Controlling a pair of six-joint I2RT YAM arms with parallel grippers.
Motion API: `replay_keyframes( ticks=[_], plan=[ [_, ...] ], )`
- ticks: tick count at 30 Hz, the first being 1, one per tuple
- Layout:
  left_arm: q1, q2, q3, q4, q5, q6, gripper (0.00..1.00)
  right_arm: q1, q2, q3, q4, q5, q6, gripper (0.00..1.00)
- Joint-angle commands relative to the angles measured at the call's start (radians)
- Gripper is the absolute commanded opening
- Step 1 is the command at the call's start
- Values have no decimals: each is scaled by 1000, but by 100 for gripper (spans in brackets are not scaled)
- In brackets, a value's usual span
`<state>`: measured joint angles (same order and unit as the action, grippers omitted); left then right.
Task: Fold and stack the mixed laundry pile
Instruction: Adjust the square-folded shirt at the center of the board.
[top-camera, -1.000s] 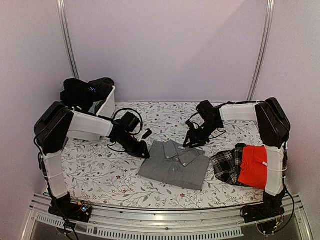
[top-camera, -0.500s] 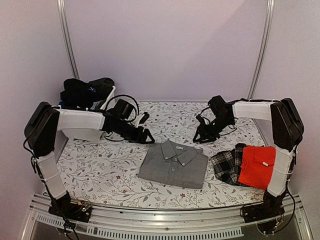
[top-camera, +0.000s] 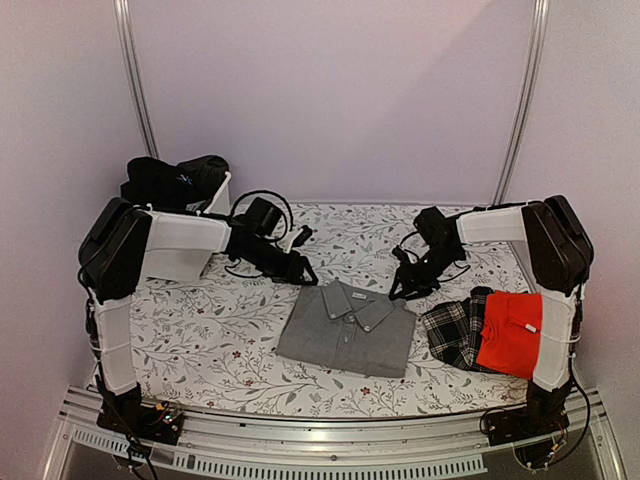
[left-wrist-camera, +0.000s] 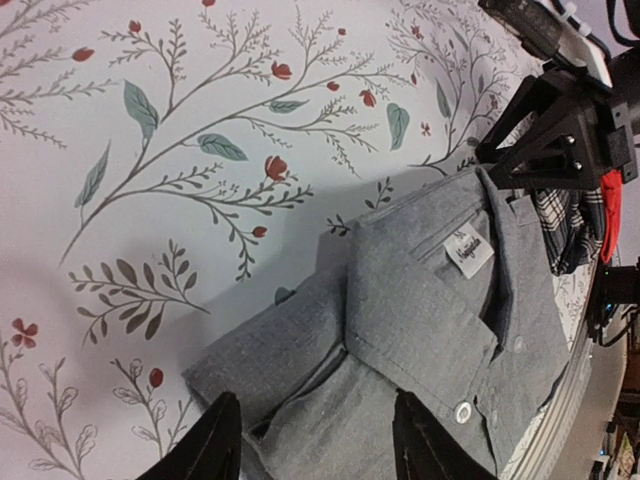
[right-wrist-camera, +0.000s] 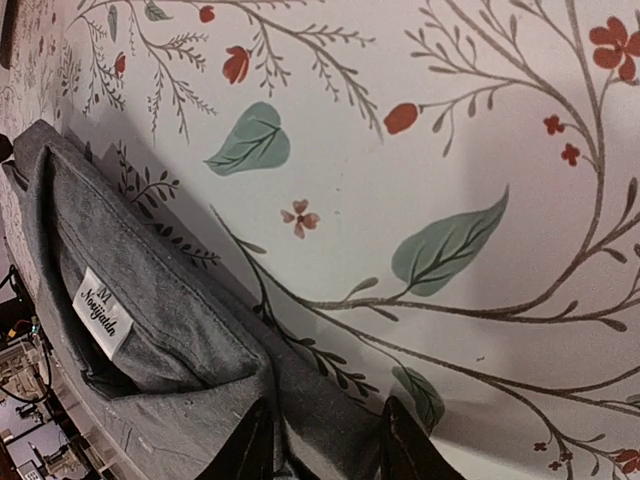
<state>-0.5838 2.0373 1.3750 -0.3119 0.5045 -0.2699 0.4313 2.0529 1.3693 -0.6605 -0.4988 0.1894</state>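
Scanning from ten o'clock, we see black garments (top-camera: 165, 185) heaped unfolded in the tub (top-camera: 215, 218); our left gripper (top-camera: 303, 272) hangs released, empty. At centre the grey shirt (top-camera: 348, 330) lies folded. Our right gripper (top-camera: 398, 288) is spread, empty, at one; plaid (top-camera: 452, 332) and red shirt (top-camera: 508, 335) sit folded at three. A second ago our right gripper was at the collar (top-camera: 352, 300), our left at the shirt's left edge; now they're at its top corners.

There is one grey shirt (top-camera: 347, 333), one red shirt (top-camera: 508, 333) and one plaid cloth (top-camera: 455, 330). One tub (top-camera: 217, 211) has one heap of black clothes (top-camera: 170, 183); its pieces cannot be counted. One table (top-camera: 200, 340). Two arms, the left arm (top-camera: 185, 245) and the right arm (top-camera: 490, 225), with one gripper each: left gripper (top-camera: 303, 275), right gripper (top-camera: 400, 288).
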Motion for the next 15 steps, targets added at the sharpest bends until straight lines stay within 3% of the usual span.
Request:
replay_keyframes(
  ticks=[1,15],
  plan=[
    [7,9,10,-16,40,17,48,16,49,-12,-10,21,-41,35],
    [33,2,10,-11,24,13,0,26,88,-15,-21,101,-85,30]
  ],
)
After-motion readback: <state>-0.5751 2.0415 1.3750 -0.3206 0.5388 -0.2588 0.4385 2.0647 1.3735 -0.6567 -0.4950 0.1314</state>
